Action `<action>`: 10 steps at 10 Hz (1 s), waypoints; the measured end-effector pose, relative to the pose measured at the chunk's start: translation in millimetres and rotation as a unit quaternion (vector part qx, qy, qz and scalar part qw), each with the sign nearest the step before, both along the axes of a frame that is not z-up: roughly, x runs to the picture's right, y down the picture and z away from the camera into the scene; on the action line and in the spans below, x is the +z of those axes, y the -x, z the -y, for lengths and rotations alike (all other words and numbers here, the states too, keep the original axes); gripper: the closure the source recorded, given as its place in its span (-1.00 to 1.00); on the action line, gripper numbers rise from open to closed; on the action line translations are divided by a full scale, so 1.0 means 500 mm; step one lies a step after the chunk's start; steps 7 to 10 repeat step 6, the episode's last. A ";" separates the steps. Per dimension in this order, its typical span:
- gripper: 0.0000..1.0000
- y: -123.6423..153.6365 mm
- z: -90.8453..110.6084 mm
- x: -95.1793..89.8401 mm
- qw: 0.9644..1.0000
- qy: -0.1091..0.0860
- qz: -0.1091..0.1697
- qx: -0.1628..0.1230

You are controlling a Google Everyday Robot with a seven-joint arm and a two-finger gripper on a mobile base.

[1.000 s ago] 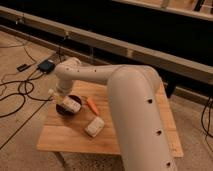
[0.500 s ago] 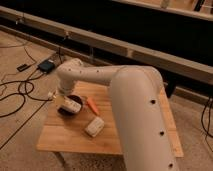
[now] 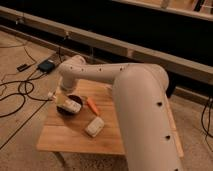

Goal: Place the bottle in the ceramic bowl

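Your scene has barely changed over the last second: the big white arm (image 3: 135,95) keeps the same bend over the table, and the bottle (image 3: 64,101), the bowl and the loose items sit where they sat half a second ago, with at most a slight settling of the bottle over the bowl. You are looking past the arm's broad, smooth, matte plastic shell, dotted with small dark holes, which fills the right foreground and curves round to a rounded joint above the table's far left corner. The gripper (image 3: 66,98) hangs below that joint, directly over the ceramic bowl (image 3: 68,107), and it is mostly hidden by the arm, so you cannot tell how its fingers stand. The bottle lies tilted across the bowl, its whitish body with the yellowish-tan label over the bowl's inside and its narrow capped neck poking out past the left rim. The bowl is round, shallow and glossy dark maroon, resting on the left part of the wooden table (image 3: 75,137), whose top is pale, grainy and square-edged. Just beside the bowl on the right lies a small orange carrot-shaped piece (image 3: 92,105), tapered at one end. Near the front of it rests a flat whitish rectangular block (image 3: 94,126), apart from the bowl.
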State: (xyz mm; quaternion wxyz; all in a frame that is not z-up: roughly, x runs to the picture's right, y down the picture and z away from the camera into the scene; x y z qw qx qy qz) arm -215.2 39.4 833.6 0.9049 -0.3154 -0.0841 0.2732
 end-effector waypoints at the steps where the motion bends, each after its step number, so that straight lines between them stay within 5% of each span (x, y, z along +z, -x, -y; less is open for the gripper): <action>1: -0.60 -0.020 0.014 -0.010 1.000 -0.006 -0.011 0.009; 10: -0.60 -0.035 0.024 -0.016 1.000 -0.010 -0.019 0.015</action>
